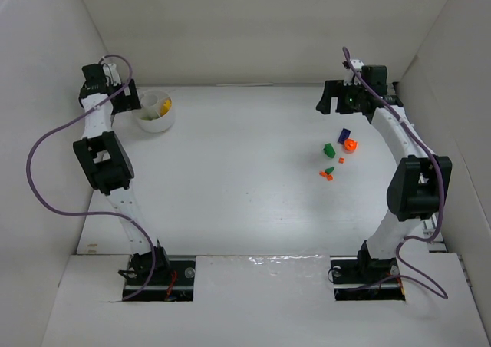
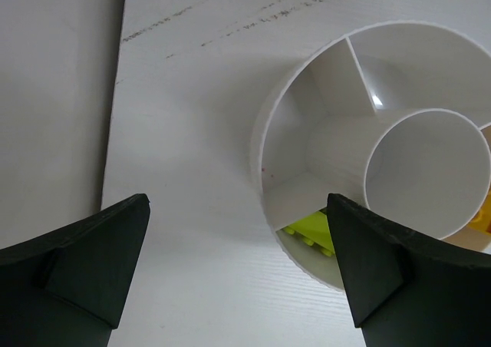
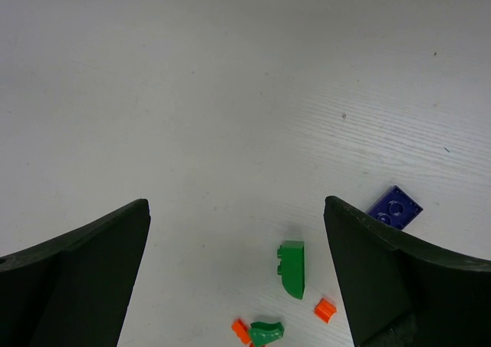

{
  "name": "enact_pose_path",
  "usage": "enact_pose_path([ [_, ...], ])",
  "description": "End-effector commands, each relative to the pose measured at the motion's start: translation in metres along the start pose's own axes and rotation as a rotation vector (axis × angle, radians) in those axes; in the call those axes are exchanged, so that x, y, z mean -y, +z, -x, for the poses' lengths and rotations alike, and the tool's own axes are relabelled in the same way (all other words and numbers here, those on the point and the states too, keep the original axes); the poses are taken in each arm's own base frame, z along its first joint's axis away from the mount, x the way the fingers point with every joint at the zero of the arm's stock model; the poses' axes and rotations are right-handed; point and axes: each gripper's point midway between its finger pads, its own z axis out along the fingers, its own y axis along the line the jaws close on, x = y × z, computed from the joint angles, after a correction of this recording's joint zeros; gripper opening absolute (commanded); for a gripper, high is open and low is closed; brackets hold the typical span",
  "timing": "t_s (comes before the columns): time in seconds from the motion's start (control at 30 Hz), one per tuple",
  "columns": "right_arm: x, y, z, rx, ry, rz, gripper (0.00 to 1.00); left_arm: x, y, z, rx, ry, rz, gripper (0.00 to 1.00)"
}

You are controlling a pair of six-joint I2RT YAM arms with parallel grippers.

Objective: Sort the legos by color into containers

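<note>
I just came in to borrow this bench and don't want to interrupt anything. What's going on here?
Two robot arms are sorting lego bricks by colour. The left claw hangs open and empty by the sectioned white bowl, where a yellow brick already lies in one compartment. The right claw, also open, hovers above loose pieces on the table: a blue brick, a green brick and an orange piece among them.

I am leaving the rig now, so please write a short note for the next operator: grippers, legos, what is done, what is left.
Left gripper: open, empty, by the bowl.
Right gripper: open, empty, above the table.
Done: yellow legos are in the bowl.
Left: blue lego, green legos and orange legos, all loose on the table near the right arm.
</note>
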Motion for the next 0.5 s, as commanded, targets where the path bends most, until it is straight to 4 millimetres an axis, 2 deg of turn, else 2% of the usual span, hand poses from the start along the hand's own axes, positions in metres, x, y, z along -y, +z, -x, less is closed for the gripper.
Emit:
enact_pose_path([
  [0.0, -0.011, -0.001, 0.018, 0.045, -0.028, 0.027, 1.0, -0.005, -0.015, 0.011, 0.033, 0.011, 0.015, 1.0],
  [0.27, -0.01, 0.002, 0.015, 0.037, -0.025, 0.027, 1.0, -0.011, -0.015, 0.013, 0.043, -0.008, 0.056, 1.0],
  [0.47, -0.01, 0.001, 0.019, 0.045, -0.028, 0.027, 1.0, -0.022, -0.01, 0.005, 0.02, -0.012, 0.112, 1.0],
])
